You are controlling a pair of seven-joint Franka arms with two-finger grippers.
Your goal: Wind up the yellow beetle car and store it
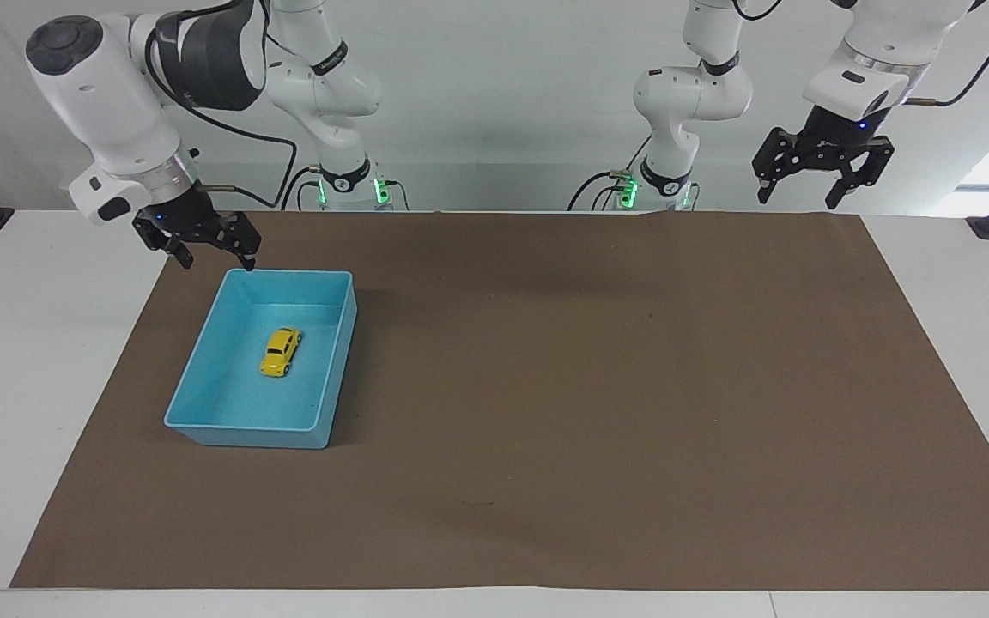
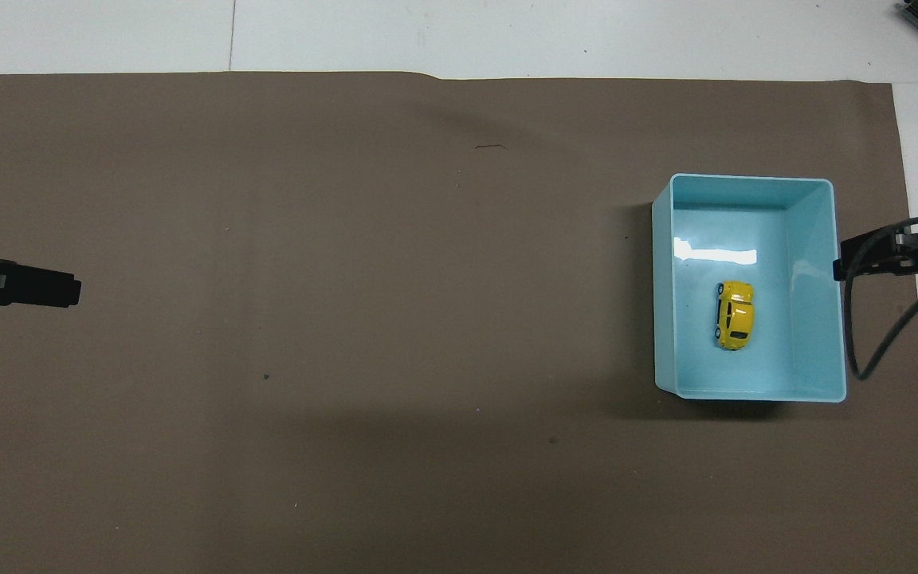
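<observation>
A matt brown paper-like sheet (image 1: 597,386) is seen spread over the smooth white tabletop (image 1: 22,343), faintly creased. The light-blue tray (image 2: 814,191) looks like smooth glossy plastic, a bright glare being carried on its floor. The yellow beetle car (image 2: 735,314) is finished in shiny, hard-looking paint.

Blue tray (image 1: 336,360) on brown mat (image 1: 597,386)

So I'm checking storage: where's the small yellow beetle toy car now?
The small yellow beetle toy car sits inside the light blue plastic tray, near its middle, toward the right arm's end of the table.
</observation>
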